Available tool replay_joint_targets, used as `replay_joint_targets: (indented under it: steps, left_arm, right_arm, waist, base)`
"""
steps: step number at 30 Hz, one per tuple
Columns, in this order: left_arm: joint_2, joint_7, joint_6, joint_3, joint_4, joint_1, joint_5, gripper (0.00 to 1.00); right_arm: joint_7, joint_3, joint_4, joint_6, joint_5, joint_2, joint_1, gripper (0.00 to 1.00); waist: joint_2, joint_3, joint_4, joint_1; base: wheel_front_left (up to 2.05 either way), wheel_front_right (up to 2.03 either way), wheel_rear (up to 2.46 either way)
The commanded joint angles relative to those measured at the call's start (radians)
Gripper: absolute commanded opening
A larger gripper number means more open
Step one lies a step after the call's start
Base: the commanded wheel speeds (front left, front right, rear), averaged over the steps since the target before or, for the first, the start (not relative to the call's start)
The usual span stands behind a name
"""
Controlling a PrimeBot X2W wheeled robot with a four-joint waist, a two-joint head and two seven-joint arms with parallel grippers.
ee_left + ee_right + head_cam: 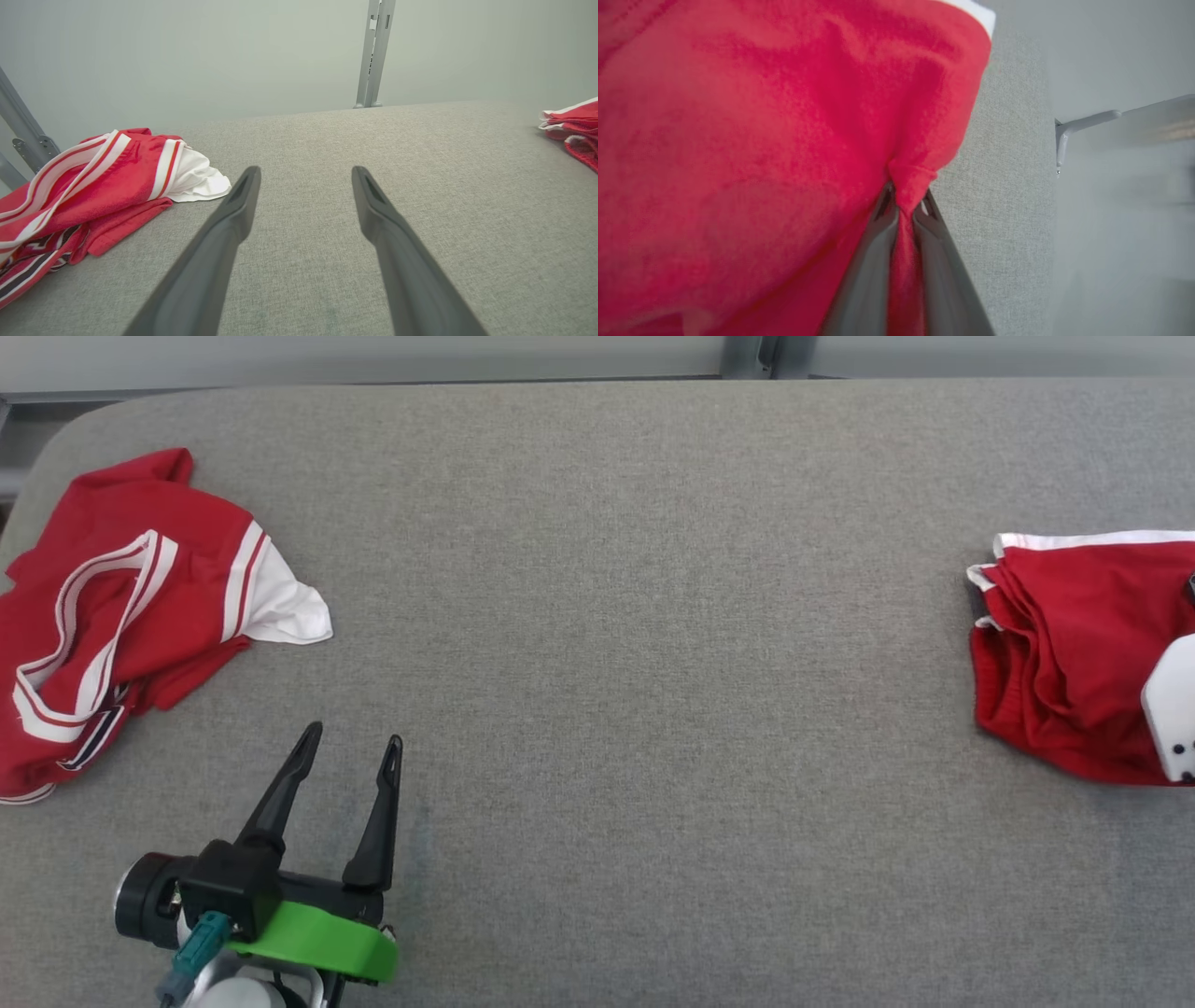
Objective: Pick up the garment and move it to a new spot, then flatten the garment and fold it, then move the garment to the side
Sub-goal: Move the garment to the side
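A red garment (1055,663) with white trim lies bunched at the table's right edge, and its corner shows at far right in the left wrist view (572,121). In the right wrist view my right gripper (908,193) is shut on a pinched fold of this red cloth (761,140), which hangs over the fingers. A pale part of my right arm (1172,719) lies over the garment in the head view. My left gripper (355,735) stands open above the bare table at lower left, nothing between its fingers (306,172).
Another red garment (121,607) with white and dark stripes lies crumpled at the table's left end, left of my left gripper (93,186). The grey fabric tabletop (653,663) stretches wide between the two. A metal post (373,56) stands behind the far edge.
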Motion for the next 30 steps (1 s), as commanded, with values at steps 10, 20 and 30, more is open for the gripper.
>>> replay_joint_targets:
  steps: [10,20,30]
  left_arm:
    - [0.048,0.003,-0.007,0.007,-0.085,-0.028,0.028,1.0]
    - [0.073,0.02,0.0,0.0,-0.149,-0.038,0.043,1.0]
    - [0.068,0.022,0.008,-0.007,-0.145,-0.042,0.039,1.0]
  right_arm:
    - [-0.108,0.092,0.016,-0.002,-0.003,-0.178,-0.083,0.0]
    - [-0.171,0.029,0.075,-0.002,-0.077,-0.284,-0.119,0.0]
    - [-0.282,-0.03,0.154,-0.002,-0.085,-0.212,-0.097,1.0]
  waist:
    - [-0.0001,0.124,-0.016,0.0]
    - [-0.0001,0.189,0.014,0.0]
    - [-0.0001,0.17,-0.011,0.0]
  base:
    - [0.0,0.0,0.0]
    - [0.0,0.0,0.0]
    - [0.0,0.0,0.0]
